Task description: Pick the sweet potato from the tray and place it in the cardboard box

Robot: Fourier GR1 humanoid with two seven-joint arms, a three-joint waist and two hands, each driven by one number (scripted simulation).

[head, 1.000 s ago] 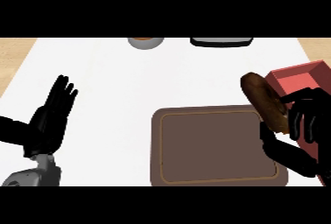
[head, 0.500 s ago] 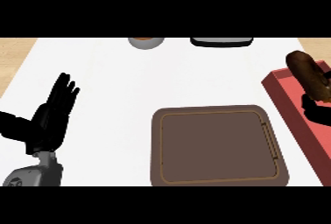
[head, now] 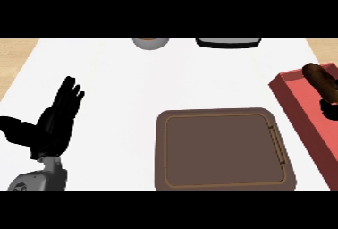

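White counter (head: 165,85), sweet potato (head: 321,81) over red box (head: 297,96), right hand (head: 328,108) just below, grip unclear, left hand (head: 56,120) spread

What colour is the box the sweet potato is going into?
The box is red, seen at the right edge of the head view.

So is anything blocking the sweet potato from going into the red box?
No, nothing visible is in the way. The sweet potato is already over the box at the right edge, held by the right hand.
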